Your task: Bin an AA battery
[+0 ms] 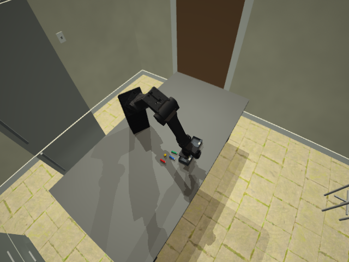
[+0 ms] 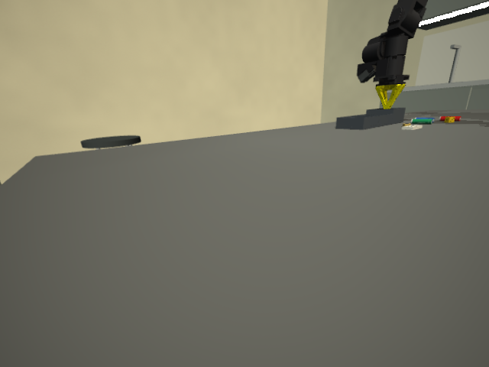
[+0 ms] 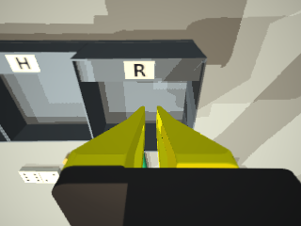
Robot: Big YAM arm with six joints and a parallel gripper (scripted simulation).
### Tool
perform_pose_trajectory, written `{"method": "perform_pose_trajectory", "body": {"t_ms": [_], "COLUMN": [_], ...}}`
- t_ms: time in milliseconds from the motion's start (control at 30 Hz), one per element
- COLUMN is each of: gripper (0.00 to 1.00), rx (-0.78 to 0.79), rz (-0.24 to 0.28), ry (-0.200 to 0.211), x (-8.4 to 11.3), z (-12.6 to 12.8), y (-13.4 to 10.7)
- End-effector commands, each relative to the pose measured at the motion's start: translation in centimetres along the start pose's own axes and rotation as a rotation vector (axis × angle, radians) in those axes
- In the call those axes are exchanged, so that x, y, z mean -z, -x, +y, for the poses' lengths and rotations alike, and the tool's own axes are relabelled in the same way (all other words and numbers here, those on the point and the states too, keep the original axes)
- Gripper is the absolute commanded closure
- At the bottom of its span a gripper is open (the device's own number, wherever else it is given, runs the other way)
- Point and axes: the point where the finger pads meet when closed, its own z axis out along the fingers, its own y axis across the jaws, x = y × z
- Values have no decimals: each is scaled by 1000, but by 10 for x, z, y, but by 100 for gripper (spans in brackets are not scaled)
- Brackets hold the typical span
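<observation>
Fetching a battery is the step in hand, as I judge it, since none shows inside the bin marked H [image 3: 38, 45] and the tool [image 3: 150, 113] carries nothing. Its yellow fingers are pressed almost together with only a thin slit between them. In the wrist view, left to right, a white domino [image 3: 39, 175] lies on the bench [image 1: 118, 197] just outside bin H. Then comes bin H itself, then bin R [image 3: 141, 47] touching its side, and the tool hangs above bin R, not bin H. A sliver of green shows low in the slit, probably the green battery [image 1: 173, 152] on the bench beyond. The red battery [image 1: 162, 160], a yellow die [image 1: 164, 154], the blue battery [image 1: 172, 157] and the green one lie near bin R, apart from the tool. To do this well, spread the fingers, descend across one battery's width clear of its neighbours and the die, then release over bin H, checking the letter.
</observation>
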Motion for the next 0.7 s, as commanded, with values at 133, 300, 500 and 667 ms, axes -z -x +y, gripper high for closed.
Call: {"method": "perform_pose_trajectory", "body": {"t_ms": [133,300,500,667], "gripper": [91,91,91,91], "rx": [2,2,2,14], "rz": [-21,-21,-21,5], "ry": [12,12,13,18], "x": [19,35,45,33], "z": [10,10,11,17], "y": [8,7,7,-4]}}
